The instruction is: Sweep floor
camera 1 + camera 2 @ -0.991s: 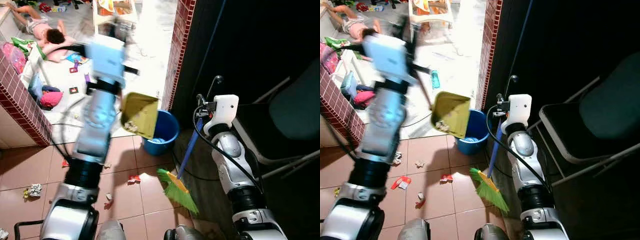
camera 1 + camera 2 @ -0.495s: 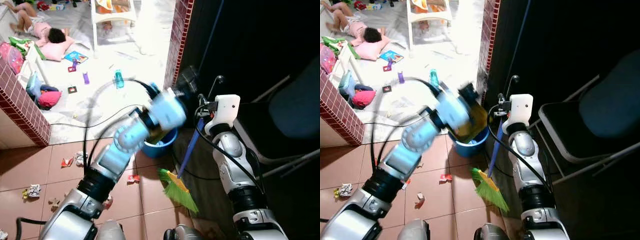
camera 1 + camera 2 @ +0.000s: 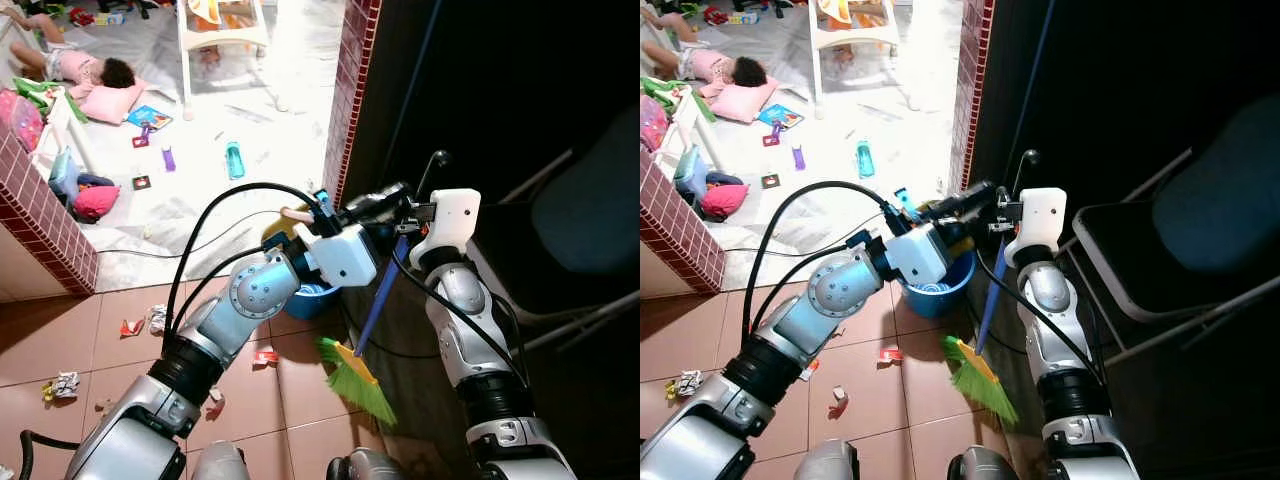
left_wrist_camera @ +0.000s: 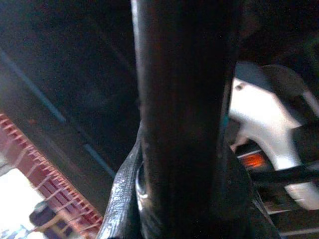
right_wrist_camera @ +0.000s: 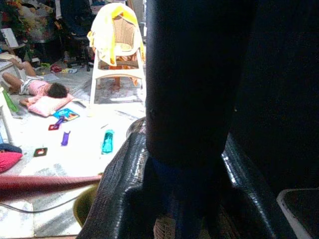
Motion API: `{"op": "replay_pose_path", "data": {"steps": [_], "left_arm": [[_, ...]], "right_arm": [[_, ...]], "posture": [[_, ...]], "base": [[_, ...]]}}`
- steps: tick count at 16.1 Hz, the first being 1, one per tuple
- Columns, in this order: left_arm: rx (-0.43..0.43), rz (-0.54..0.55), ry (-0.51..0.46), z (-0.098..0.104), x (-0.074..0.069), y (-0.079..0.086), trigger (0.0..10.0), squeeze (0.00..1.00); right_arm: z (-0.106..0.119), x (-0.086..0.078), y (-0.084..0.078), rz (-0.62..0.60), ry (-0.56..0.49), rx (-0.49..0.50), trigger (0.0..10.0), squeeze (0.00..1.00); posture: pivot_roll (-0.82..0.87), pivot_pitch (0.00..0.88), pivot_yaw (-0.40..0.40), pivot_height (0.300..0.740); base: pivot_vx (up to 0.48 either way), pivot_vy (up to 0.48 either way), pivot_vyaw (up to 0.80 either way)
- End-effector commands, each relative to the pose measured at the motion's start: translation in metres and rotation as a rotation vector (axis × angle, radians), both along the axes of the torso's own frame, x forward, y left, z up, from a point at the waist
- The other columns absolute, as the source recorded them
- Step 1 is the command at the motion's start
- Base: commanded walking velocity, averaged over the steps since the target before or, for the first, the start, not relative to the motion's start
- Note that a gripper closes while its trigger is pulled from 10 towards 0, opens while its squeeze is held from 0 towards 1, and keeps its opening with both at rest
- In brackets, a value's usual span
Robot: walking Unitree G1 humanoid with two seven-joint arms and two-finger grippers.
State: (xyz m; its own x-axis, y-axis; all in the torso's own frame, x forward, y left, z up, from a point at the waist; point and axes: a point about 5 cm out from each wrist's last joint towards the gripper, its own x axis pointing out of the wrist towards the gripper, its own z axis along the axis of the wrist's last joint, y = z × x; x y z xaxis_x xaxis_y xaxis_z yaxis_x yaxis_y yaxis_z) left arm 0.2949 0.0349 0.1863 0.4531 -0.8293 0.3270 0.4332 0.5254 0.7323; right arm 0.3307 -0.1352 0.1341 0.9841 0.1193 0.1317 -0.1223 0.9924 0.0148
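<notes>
The broom (image 3: 372, 310) is clamped by the right gripper (image 3: 404, 228) on its blue handle and parked beside the dark doorway – apparently kept clear while the dustpan (image 3: 283, 218), gripped by the left gripper (image 3: 975, 200), is held over the blue bucket (image 3: 936, 286) for emptying. The broom's long axis is tilted – handle up and away, green bristles (image 3: 358, 382) splayed on the tiles near the robot's feet. Paper scraps (image 3: 66, 383) are left on the floor to the left.

Left claw (image 3: 385, 200) over blue bucket (image 3: 318, 296); broom (image 3: 357, 378) beside.
</notes>
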Motion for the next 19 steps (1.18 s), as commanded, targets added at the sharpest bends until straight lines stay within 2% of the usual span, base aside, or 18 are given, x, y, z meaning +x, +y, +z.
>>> {"op": "replay_pose_path", "data": {"steps": [1, 2, 4, 5, 6, 7, 8, 10, 11, 12, 15, 17, 18, 19], "left_arm": [[0.016, -0.011, -0.132, 0.024, 0.002, 0.001, 10.0, 0.0], [0.103, -0.09, -0.163, 0.014, -0.01, -0.009, 10.0, 0.0], [-0.03, 0.007, -0.171, 0.03, 0.0, 0.0, 10.0, 0.0], [-0.012, 0.01, -0.173, 0.03, 0.002, 0.0, 10.0, 0.0], [0.08, -0.071, -0.108, 0.012, -0.004, -0.009, 10.0, 0.0], [0.1, -0.095, -0.092, 0.003, -0.008, -0.011, 10.0, 0.0], [0.079, -0.072, -0.117, 0.005, -0.009, -0.01, 10.0, 0.0], [-0.096, 0.08, -0.166, 0.038, 0.009, 0.006, 10.0, 0.0], [-0.146, 0.125, -0.17, 0.047, 0.015, 0.013, 10.0, 0.0], [-0.27, 0.228, -0.191, 0.072, 0.027, 0.033, 10.0, 0.0], [-0.465, 0.351, -0.221, 0.109, 0.036, 0.065, 10.0, 0.0], [-0.538, 0.407, -0.243, 0.125, 0.037, 0.081, 10.0, 0.0], [-0.568, 0.473, -0.257, 0.13, 0.036, 0.096, 10.0, 0.0], [-0.578, 0.494, -0.258, 0.131, 0.036, 0.1, 10.0, 0.0]], "right_arm": [[0.011, 0.004, -0.004, -0.015, -0.048, -0.012, 10.0, 0.0], [0.011, 0.004, -0.003, -0.01, -0.048, -0.014, 10.0, 0.0], [0.013, 0.005, -0.003, -0.013, -0.054, -0.014, 10.0, 0.0], [0.013, 0.005, -0.004, -0.017, -0.053, -0.014, 10.0, 0.0], [0.011, 0.004, -0.004, -0.014, -0.048, -0.014, 10.0, 0.0], [0.011, 0.004, -0.002, -0.009, -0.048, -0.015, 10.0, 0.0], [0.011, 0.004, -0.001, -0.008, -0.05, -0.015, 10.0, 0.0], [0.012, 0.005, -0.004, -0.021, -0.052, -0.015, 10.0, 0.0], [0.012, 0.005, -0.005, -0.021, -0.051, -0.016, 10.0, 0.0], [0.012, 0.005, -0.004, -0.02, -0.051, -0.016, 10.0, 0.0], [0.012, 0.006, -0.003, -0.017, -0.052, -0.015, 10.0, 0.0], [0.013, 0.006, -0.003, -0.016, -0.053, -0.014, 10.0, 0.0], [0.013, 0.007, -0.002, -0.014, -0.052, -0.013, 10.0, 0.0], [0.012, 0.007, -0.002, -0.014, -0.052, -0.013, 10.0, 0.0]], "posture": [[-0.03, 0.056, -0.053, 0.74], [-0.02, 0.054, -0.055, 0.74], [-0.03, 0.052, -0.05, 0.74], [-0.03, 0.052, -0.05, 0.74], [-0.03, 0.052, -0.05, 0.74], [-0.03, 0.05, -0.053, 0.74], [-0.03, 0.05, -0.053, 0.74], [-0.03, 0.05, -0.049, 0.74], [-0.03, 0.05, -0.049, 0.74], [-0.03, 0.051, -0.051, 0.74], [-0.02, 0.047, -0.057, 0.74], [-0.02, 0.047, -0.057, 0.74], [-0.02, 0.045, -0.059, 0.74], [-0.02, 0.045, -0.059, 0.74]], "base": [[0.0, 0.0, 0.0], [0.0, 0.0, 0.0], [0.0, 0.0, 0.0], [0.0, 0.0, 0.0], [0.0, 0.0, 0.0], [0.0, 0.0, 0.0], [0.0, 0.0, 0.0], [0.0, 0.0, 0.0], [0.0, 0.0, 0.0], [0.0, 0.0, 0.0], [0.0, 0.0, 0.0], [0.0, 0.0, 0.0], [0.0, 0.0, 0.0], [0.0, 0.0, 0.0]]}}
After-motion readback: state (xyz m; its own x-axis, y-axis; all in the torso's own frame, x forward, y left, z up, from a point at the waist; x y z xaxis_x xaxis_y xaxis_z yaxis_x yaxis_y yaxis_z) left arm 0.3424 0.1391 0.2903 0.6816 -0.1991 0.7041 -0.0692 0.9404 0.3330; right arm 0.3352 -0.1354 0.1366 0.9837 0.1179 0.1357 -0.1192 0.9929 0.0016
